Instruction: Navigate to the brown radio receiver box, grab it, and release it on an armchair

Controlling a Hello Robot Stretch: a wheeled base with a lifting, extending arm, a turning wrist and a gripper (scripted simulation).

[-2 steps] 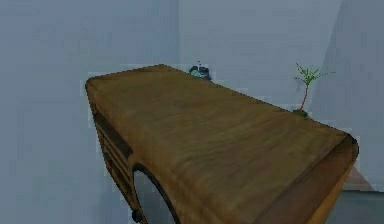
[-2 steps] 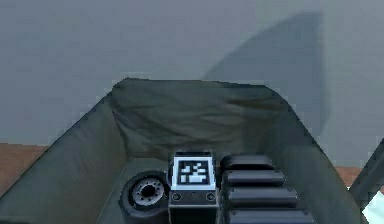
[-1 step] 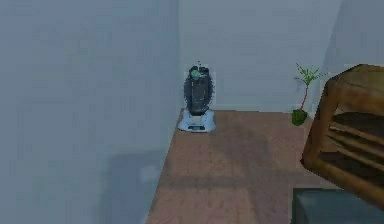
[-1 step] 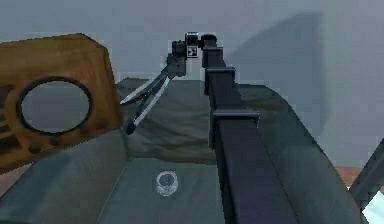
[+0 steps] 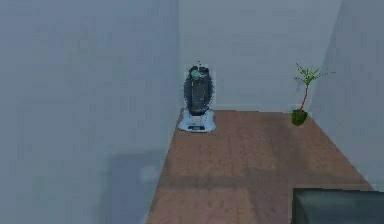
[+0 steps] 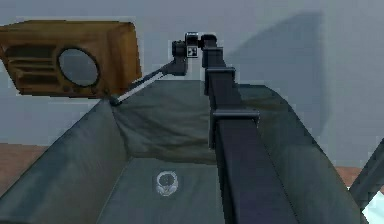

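A brown radio receiver box (image 6: pixel 65 60) with a round dial and a slatted front hangs in the air at the arm side view's upper left, clear of the seat below. The gripper (image 6: pixel 125 93) holds it at its far end, its thin fingers running down-left from the dark wrist body (image 6: pixel 195 48). The dark arm bar (image 6: pixel 230 130) rises from the bottom edge over a grey-green armchair (image 6: pixel 90 150). The radio hangs above the armchair's left side.
A small pale ring-shaped thing (image 6: pixel 165 183) lies on the armchair's seat. In the forward view a wooden floor (image 5: pixel 250 160) runs to a corner with a dark rounded thing on a white base (image 5: pixel 199 98). A potted plant (image 5: pixel 302 100) stands at the right. A dark block (image 5: pixel 335 207) sits at the bottom right.
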